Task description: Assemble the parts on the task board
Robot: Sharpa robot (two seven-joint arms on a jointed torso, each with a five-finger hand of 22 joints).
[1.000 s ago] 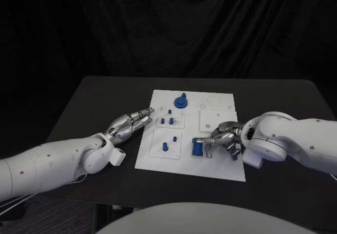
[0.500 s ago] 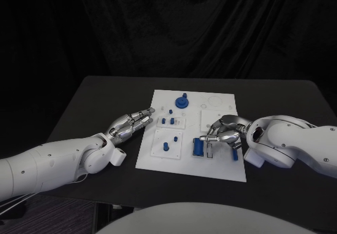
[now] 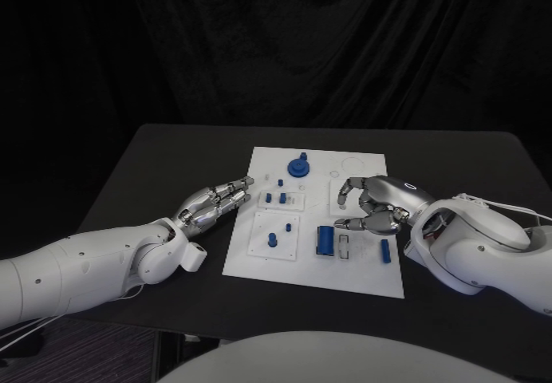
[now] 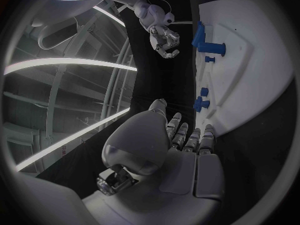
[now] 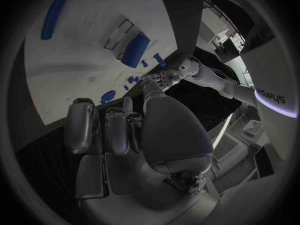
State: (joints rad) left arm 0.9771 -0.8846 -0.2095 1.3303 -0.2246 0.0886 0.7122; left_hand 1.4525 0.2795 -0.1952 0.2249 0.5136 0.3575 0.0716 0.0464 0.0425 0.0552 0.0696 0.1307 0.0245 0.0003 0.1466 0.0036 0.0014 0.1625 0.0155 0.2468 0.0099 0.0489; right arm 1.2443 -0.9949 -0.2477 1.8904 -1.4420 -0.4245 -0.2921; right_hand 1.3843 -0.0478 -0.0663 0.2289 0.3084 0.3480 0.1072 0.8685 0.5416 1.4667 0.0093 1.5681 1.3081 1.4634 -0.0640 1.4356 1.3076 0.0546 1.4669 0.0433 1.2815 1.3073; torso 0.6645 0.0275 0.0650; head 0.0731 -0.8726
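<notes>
The white task board [image 3: 345, 271] lies mid-table. On it, a blue block [image 3: 327, 239] sits in a slot beside a white piece, and a thin blue bar [image 3: 384, 250] lies near the right edge. A round blue part [image 3: 298, 167] stands at the far end, with small blue pegs [image 3: 274, 196] on the left plates. My right hand [image 3: 374, 206] hovers over the board just beyond the block, fingers loosely curved, holding nothing. My left hand [image 3: 216, 203] hovers above the table at the board's left edge, fingers straight and empty. The right wrist view shows the block [image 5: 134, 50] and bar [image 5: 55, 15].
The black table [image 3: 161, 159] reaches well beyond the board on both sides. A black curtain hangs behind it. In the left wrist view the board [image 4: 250, 60] lies just past my left hand's fingertips [image 4: 187, 135], and my right hand [image 4: 164, 35] hangs beyond it.
My right hand has lifted off the blue block and drawn back toward the far side of the board, uncovering the thin blue bar. The left hand has not moved.
</notes>
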